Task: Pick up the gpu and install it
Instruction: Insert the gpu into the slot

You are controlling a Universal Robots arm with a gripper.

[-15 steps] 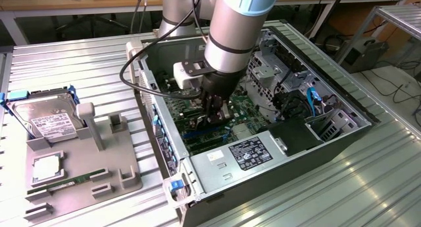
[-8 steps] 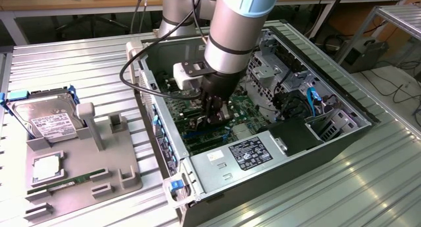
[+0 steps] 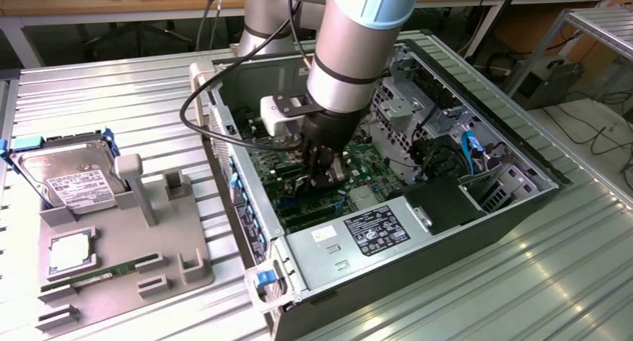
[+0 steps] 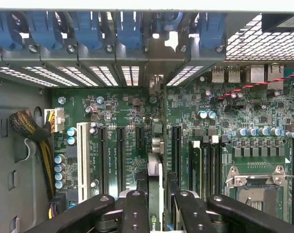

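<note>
The gripper (image 4: 155, 201) is reaching down inside the open computer case (image 3: 514, 152), its two black fingers (image 4: 135, 211) clamped on the gpu (image 4: 154, 145), which is standing on edge between them over the motherboard (image 4: 263, 111) and running toward the rear slot openings of the case. In the exterior view the gripper (image 3: 325, 179) is hanging low over the board with the card hidden behind it. The card's lower edge is lying along one of the long black expansion slots (image 4: 120, 158), though whether it is seated or merely resting above the slot cannot be told. As a judgement, the main risk is misalignment: a card pressed down slightly askew could jam against the slot walls or flex the board, and its metal end could catch on the rear bracket frame (image 4: 156, 53) instead of sliding into its opening. The black cable (image 3: 213, 130) looping from the wrist is hanging near the case wall and could snag on it. The case is lying on its side on a ribbed metal table (image 3: 118, 96); toward the exterior view's left a grey fixture tray (image 3: 183, 263) is holding a hard drive (image 3: 70, 174) and a memory stick (image 3: 99, 274). Wooden benches (image 3: 99, 4) and loose floor cables are standing beyond.
</note>
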